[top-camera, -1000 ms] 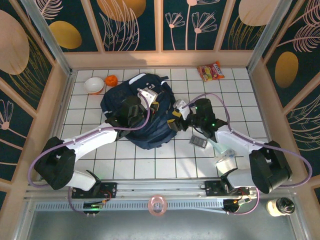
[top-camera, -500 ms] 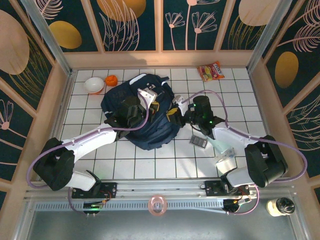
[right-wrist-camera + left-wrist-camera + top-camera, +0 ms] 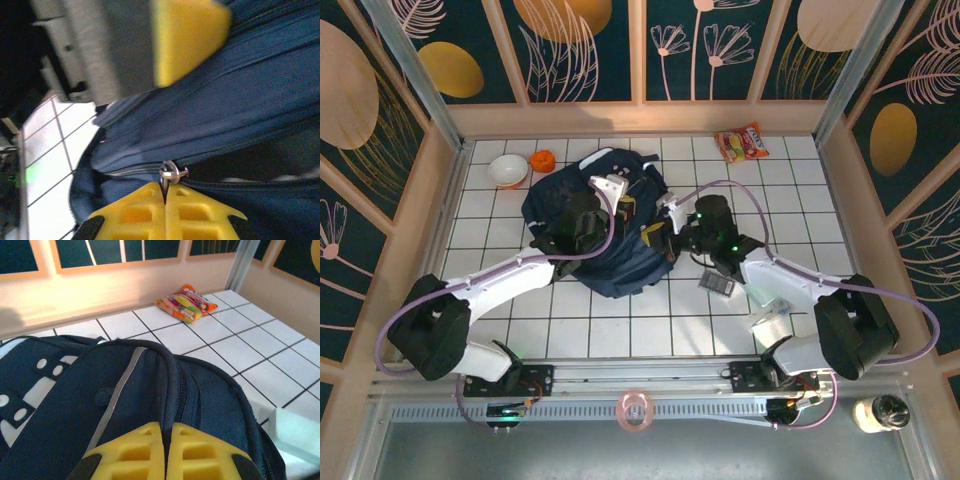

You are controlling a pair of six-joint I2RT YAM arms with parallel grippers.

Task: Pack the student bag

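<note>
**Both claws clenched on the student bag at centre frame**

In the top view the navy student bag [image 3: 582, 262] lies on the white tiled surface [image 3: 650, 330], a little left of centre. Both claws meet over its upper right part.

The left claw [image 3: 625, 208] sits on top of the bag near its right half. In the left wrist view its yellow pads are pressed together at the bottom edge, the left claw [image 3: 165, 431] pinching a dark raised ridge of the student bag [image 3: 125, 390], which spreads across the lower frame.

The right claw [image 3: 653, 235] rests at the bag's right edge, just below and beside the left one. In the right wrist view the right claw [image 3: 165, 192] is clamped on the metal zipper pull [image 3: 172, 173], where the zip line crosses the blue folds of the student bag [image 3: 240, 100].

The left arm [image 3: 500, 280] runs diagonally from lower left up to the bag. The right arm [image 3: 780, 285] folds at lower right, its forearm reaching up and left.

A snack packet [image 3: 741, 142] lies well apart, at upper right.
</note>
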